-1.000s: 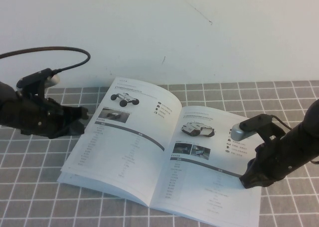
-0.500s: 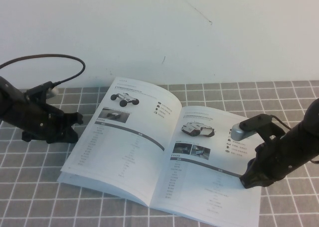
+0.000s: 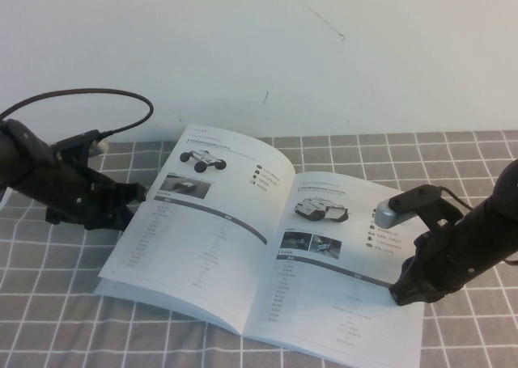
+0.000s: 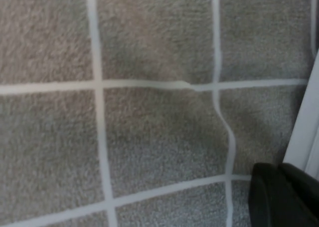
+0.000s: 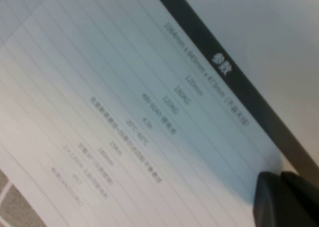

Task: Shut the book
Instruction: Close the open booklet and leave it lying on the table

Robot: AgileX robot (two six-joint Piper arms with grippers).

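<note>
Two grippers in play here. My left gripper (image 3: 136, 193) is sitting low on the grey cloth with white grid lines (image 3: 48, 303), pinched closed on nothing, with its tip just beside the outer edge of the open white paper booklet with robot photos (image 3: 243, 238). That booklet is lying flat, spreading from my left gripper across to my right gripper (image 3: 402, 293). The right one is resting its tip on the right-hand page, also closed and gripping nothing.

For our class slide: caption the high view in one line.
Open book on checked cloth; left claw at its left edge, right claw on the right page.
</note>
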